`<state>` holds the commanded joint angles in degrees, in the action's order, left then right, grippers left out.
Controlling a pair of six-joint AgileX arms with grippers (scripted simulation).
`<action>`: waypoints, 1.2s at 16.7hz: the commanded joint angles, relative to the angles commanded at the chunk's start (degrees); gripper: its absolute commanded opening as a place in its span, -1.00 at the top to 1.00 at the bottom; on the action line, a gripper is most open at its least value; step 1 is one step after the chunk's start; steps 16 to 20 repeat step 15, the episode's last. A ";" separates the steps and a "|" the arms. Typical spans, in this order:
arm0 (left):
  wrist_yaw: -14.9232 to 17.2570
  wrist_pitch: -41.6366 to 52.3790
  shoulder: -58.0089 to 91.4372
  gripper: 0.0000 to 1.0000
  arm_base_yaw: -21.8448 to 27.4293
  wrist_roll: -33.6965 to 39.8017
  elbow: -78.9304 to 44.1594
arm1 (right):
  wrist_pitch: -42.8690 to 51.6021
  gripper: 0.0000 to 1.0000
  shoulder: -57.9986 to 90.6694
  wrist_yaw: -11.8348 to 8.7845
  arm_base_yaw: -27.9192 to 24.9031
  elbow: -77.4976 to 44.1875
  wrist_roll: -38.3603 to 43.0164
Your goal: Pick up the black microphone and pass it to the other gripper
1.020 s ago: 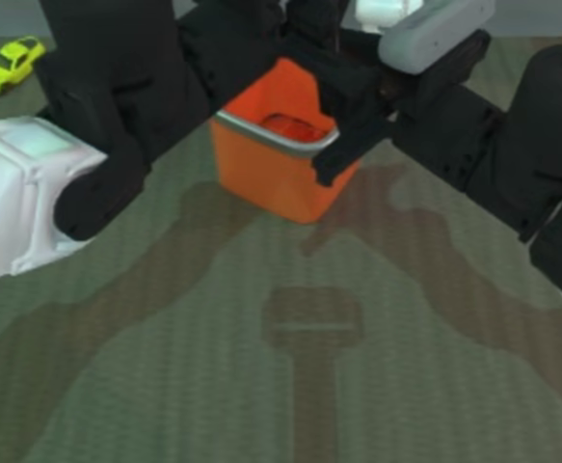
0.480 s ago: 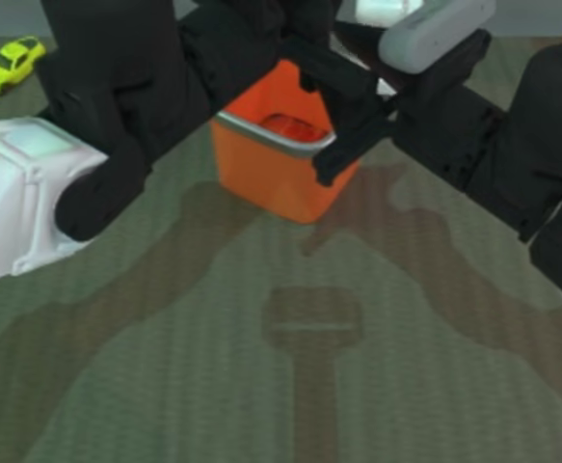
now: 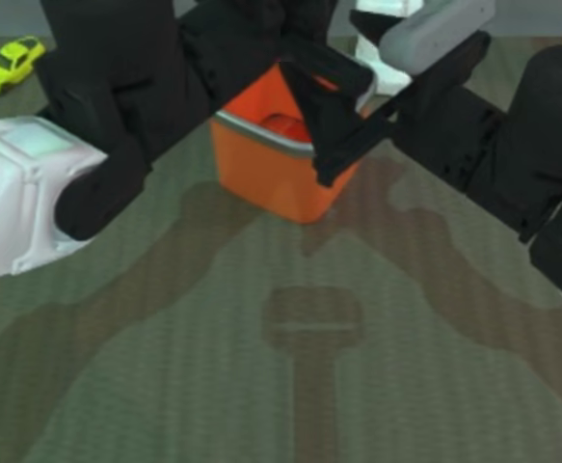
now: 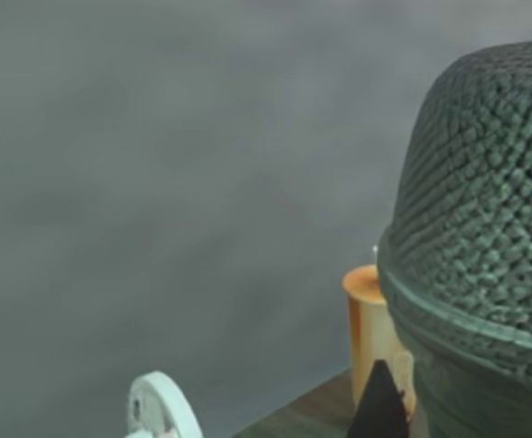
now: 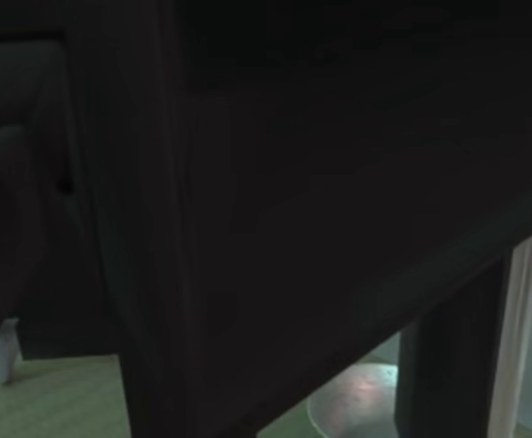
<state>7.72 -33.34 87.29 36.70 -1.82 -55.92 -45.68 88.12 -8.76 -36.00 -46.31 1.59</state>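
Green mat [image 3: 261, 386] open | both arms crowd orange bin [image 3: 271, 178]

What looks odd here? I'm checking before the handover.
Nothing looks spilled or damaged. The orange bin stands cornerwise to the table's edges, left arm and right arm crowded over it. The black microphone looms close in the left wrist view. The right wrist view is dark.

The bin [image 3: 276, 159] sits on the desk [image 3: 261, 386] toward twelve o'clock of centre. The toy car [image 3: 9, 63] lies at ten o'clock, well apart from the bin. The left arm [image 3: 107, 106] reaches in at nine to eleven o'clock, the right arm [image 3: 512, 145] at one to three o'clock, both crossing above the bin's far rim.
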 joint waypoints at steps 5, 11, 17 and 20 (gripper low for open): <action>-0.36 0.13 -0.58 1.00 -0.02 -0.36 -0.51 | 0.13 -1.00 0.36 0.23 0.50 0.65 -0.18; 4.92 0.65 -4.57 1.00 -6.23 -0.12 2.99 | 1.80 -1.00 -11.40 -1.53 1.95 10.38 -0.13; 7.42 0.86 -6.36 1.00 -9.07 0.06 4.58 | 2.32 -1.00 -15.69 -2.44 2.39 14.40 -0.08; 7.42 0.86 -6.36 1.00 -9.07 0.06 4.58 | 2.32 -1.00 -15.69 -2.44 2.39 14.40 -0.08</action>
